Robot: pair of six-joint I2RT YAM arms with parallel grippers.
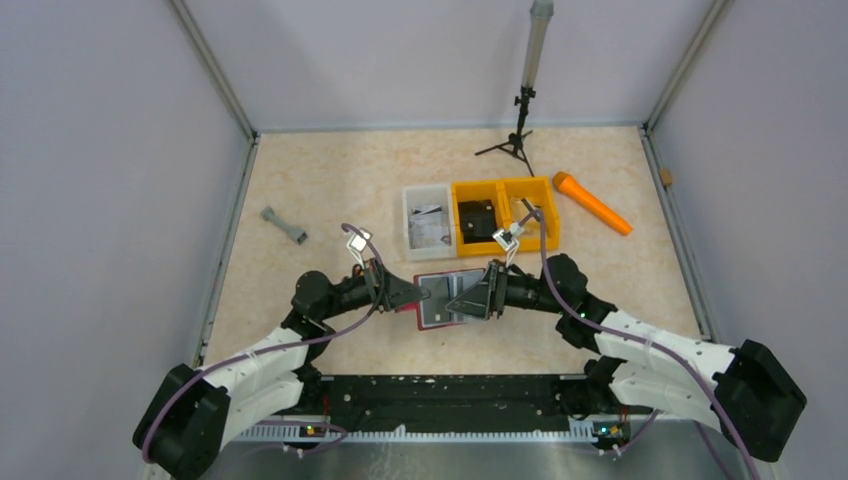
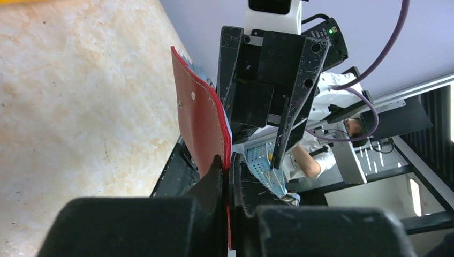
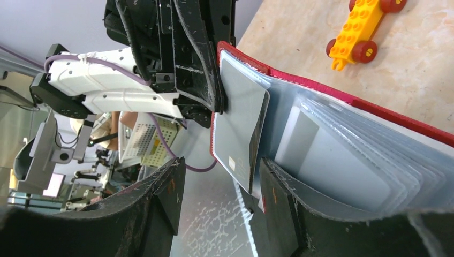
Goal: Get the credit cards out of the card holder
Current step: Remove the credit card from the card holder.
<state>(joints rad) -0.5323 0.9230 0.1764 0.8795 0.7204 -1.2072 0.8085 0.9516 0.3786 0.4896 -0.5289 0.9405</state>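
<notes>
Left claw (image 2: 229,168) clamps card holder (image 2: 201,123) edge; holder light, floppy. Right claw (image 3: 220,171) open astride protruding credit card (image 3: 243,123): thin, stiff, slick. Pinch flat faces near corner.

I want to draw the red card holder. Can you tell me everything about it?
The card holder is dark red and leathery-looking, with pale stitching along its edge and a small stud. It is open, showing clear plastic sleeves with pale cards inside. The left claw pinches one cover. The right claw, open, straddles the front card.
</notes>
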